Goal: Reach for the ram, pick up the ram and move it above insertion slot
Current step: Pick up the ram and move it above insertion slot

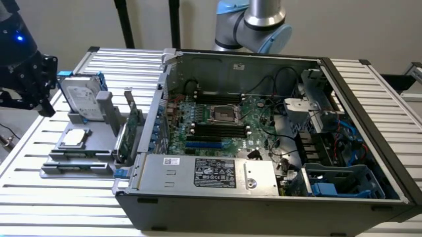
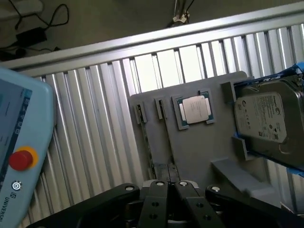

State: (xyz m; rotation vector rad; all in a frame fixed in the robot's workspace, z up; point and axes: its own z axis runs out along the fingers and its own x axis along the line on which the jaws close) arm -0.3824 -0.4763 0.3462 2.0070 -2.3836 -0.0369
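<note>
Reach step. My claw (image 2: 171, 185), pressed together and empty, hovers above the grey tray (image 2: 190, 152). I judge that grasping the ram, which I cannot make out here, calls for spreading first.

Arm joint (image 1: 254, 22): silver-grey tube, pale blue end caps. Hand (image 2: 171, 184): matte black, angular linkage bars, small silver screw heads (image 2: 127, 188) at the pivots. Wrist housing (image 1: 23, 61): black, bulky, with a blue indicator light (image 1: 19, 37) glowing.
</note>
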